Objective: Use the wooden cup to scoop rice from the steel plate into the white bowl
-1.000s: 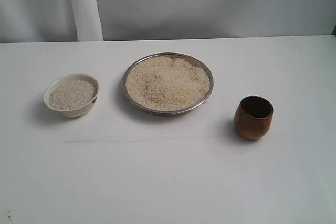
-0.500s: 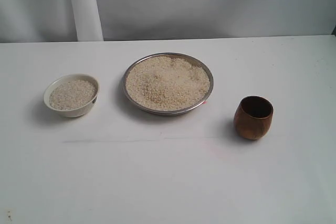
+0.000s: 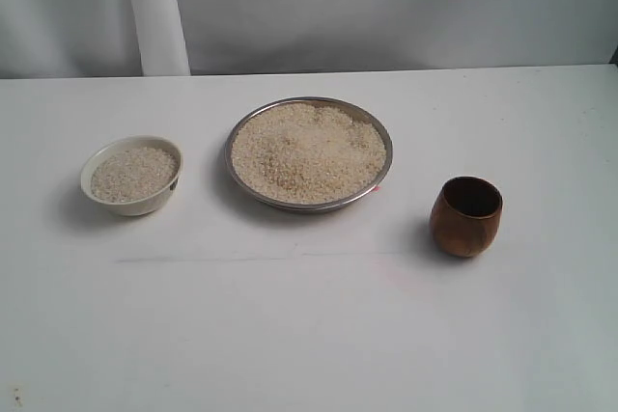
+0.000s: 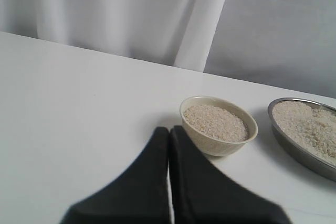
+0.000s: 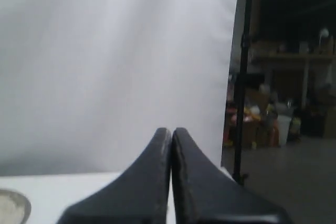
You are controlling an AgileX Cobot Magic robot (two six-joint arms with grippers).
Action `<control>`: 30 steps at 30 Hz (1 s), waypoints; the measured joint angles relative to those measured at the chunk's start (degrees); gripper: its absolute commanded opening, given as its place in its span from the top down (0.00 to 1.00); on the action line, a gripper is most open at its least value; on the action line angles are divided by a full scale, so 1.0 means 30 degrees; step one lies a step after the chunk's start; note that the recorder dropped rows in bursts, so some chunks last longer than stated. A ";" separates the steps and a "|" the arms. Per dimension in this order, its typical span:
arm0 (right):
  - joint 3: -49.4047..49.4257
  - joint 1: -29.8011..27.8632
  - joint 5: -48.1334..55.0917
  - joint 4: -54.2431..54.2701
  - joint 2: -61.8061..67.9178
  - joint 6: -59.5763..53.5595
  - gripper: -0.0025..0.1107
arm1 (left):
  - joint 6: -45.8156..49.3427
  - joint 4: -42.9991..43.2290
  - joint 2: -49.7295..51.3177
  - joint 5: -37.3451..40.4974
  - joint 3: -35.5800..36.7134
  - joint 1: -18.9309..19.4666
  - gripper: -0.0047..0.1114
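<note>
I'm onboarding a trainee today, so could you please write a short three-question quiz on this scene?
1. True or false: the bowl is empty.
2. Which stands rightmost in the exterior view: A) bowl, B) plate, C) cup?
3. Fill in: the left hand and right hand are both ____.
Key: 1 false, it holds rice; 2 C; 3 shut.

The left gripper (image 4: 169, 130) and right gripper (image 5: 171, 130) are each matte black: two smooth, curved wedges tapering to narrow tips.
</note>
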 measured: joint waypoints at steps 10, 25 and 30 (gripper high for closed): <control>0.0000 0.0000 -0.6499 0.0000 0.0000 0.0000 0.98 | 0.0000 0.0000 0.0000 0.0000 0.0000 0.0000 0.96; 0.0000 0.0000 -0.6823 0.0000 0.0000 0.0000 0.98 | 0.0000 0.0000 0.0000 0.0000 0.0000 0.0000 0.96; 0.0000 0.0000 -0.7343 0.0000 0.0000 0.0115 0.98 | 0.0000 0.0000 0.0000 0.0000 0.0000 0.0000 0.96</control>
